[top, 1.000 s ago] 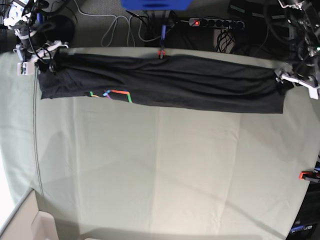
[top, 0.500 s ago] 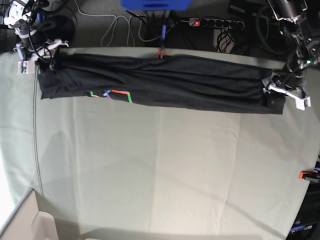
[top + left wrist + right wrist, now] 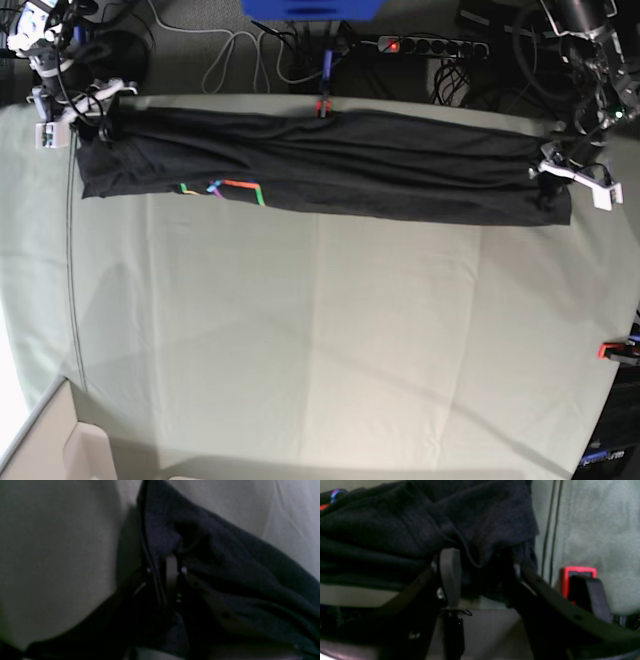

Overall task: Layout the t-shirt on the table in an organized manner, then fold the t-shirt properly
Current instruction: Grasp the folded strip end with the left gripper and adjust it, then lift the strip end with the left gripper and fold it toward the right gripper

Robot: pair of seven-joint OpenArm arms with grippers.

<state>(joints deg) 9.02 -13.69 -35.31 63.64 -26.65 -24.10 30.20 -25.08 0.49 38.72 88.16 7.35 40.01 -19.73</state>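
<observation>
Base view: black cotton t-shirt (image 3: 320,165) with rainbow line print stretched in a long band across far side of pale grey-green cloth table (image 3: 320,340).

Left wrist view: left gripper (image 3: 167,573) clenched on shirt hem.

Right wrist view: right gripper (image 3: 482,577) straddling bunched black fabric, grip impossible to tell; red clamp (image 3: 578,580) beside.

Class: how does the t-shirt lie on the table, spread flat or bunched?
Bunched: the t-shirt is a long creased band along the table's far edge, only part of its coloured print showing.
</observation>
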